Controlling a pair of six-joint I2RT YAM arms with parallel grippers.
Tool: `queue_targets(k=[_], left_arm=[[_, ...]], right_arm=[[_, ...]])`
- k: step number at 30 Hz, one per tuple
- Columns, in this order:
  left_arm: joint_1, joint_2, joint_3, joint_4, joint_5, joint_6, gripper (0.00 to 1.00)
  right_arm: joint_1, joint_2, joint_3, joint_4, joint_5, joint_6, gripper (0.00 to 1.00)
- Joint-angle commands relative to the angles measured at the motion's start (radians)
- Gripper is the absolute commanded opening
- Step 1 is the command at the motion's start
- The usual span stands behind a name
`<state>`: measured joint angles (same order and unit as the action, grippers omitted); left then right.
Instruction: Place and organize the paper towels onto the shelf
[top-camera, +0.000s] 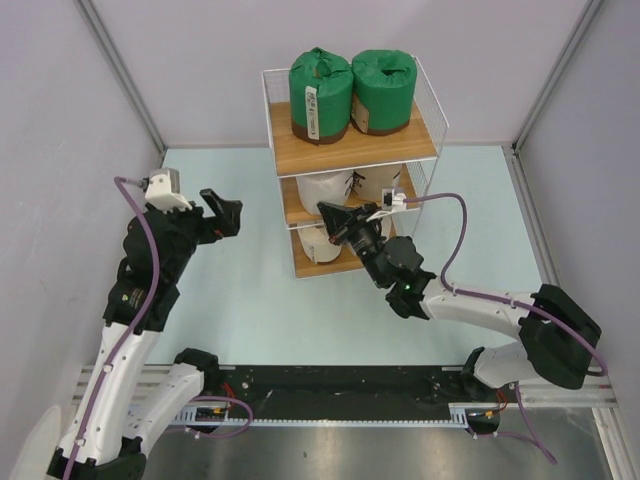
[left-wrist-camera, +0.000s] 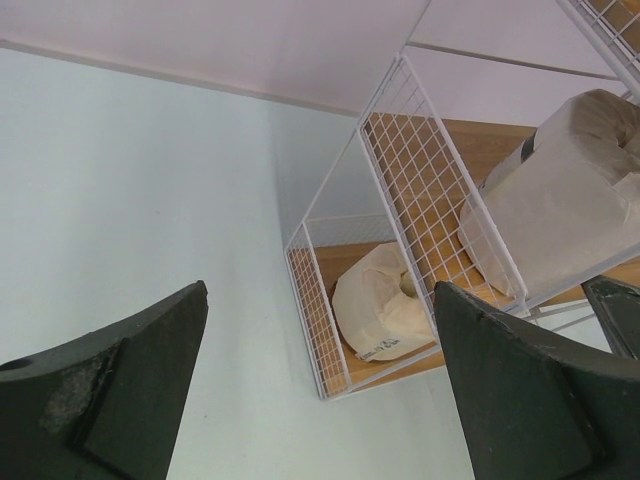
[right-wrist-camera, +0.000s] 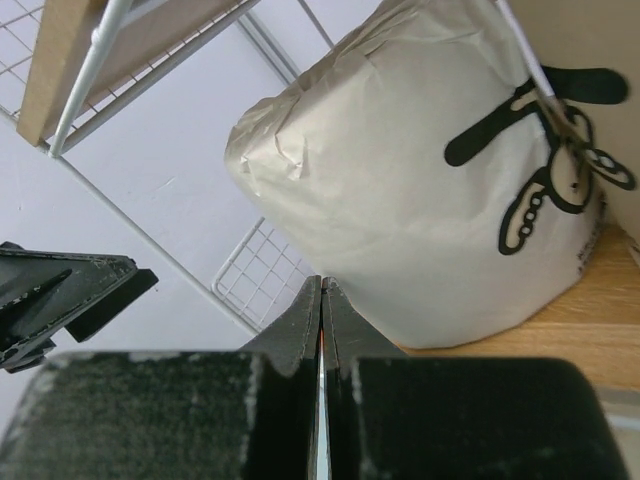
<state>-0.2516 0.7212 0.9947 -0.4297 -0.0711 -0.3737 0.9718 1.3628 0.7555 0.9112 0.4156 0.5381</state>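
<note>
Cream roll (right-wrist-camera: 430, 200) sits just beyond right gripper (right-wrist-camera: 321, 288).

Top external: mounted high behind arm bases (top-camera: 200, 362), looking down and forward, whole scene at mid range, shelf (top-camera: 350, 150) upper centre. Left wrist: raised, aimed forward and down past left fingers (left-wrist-camera: 120, 390) in bottom corners, shelf at right, fairly far. Right wrist: right up close, past right fingers (right-wrist-camera: 295, 340) at bottom, cream roll (right-wrist-camera: 420, 200) filling frame. Shared by all three: shelf's lower tiers.
</note>
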Motion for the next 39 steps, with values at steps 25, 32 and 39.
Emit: queue_targets(k=[25, 32, 39], left_arm=[[0.026, -0.037, -0.013, 0.003, 0.014, 0.012, 1.0], [0.028, -0.043, -0.109, 0.023, 0.044, -0.04, 1.0], [0.057, -0.016, -0.298, 0.141, 0.157, -0.191, 0.96]], right_arm=[[0.019, -0.048, 0.11, -0.081, -0.123, -0.047, 0.0], [0.154, -0.322, -0.025, -0.259, 0.053, -0.096, 0.0], [0.203, -0.586, -0.153, -0.451, 0.169, -0.072, 0.0]])
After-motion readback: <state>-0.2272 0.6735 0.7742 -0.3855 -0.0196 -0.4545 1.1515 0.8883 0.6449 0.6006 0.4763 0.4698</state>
